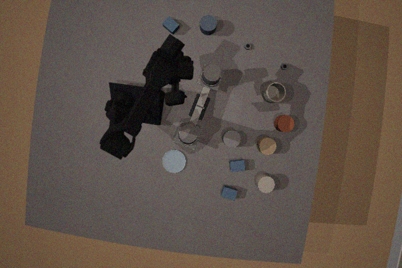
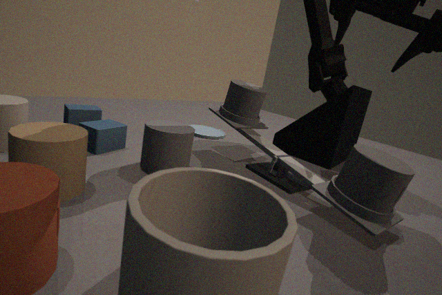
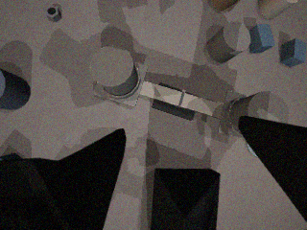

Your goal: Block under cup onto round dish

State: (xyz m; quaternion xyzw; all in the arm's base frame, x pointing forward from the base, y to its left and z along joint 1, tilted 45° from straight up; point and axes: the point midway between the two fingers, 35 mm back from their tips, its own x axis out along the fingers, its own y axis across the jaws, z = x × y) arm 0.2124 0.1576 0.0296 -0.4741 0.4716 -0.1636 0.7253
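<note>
The jaws are spread wide with nothing between them; the gripper [image 3: 179, 144] is seen in the wrist view looking down on the balance [image 3: 182, 99], which crosses the middle of that frame. In the exterior view the balance is tilted: the lower cup [image 2: 371, 181] sits at the right on the end touching the surface [image 2: 99, 220], while the raised cup [image 2: 244, 101] sits at centre on the lifted end. The block cannot be seen under either cup. The round dish [image 1: 174, 160] lies at lower centre of the top view, just beside the nearer cup.
</note>
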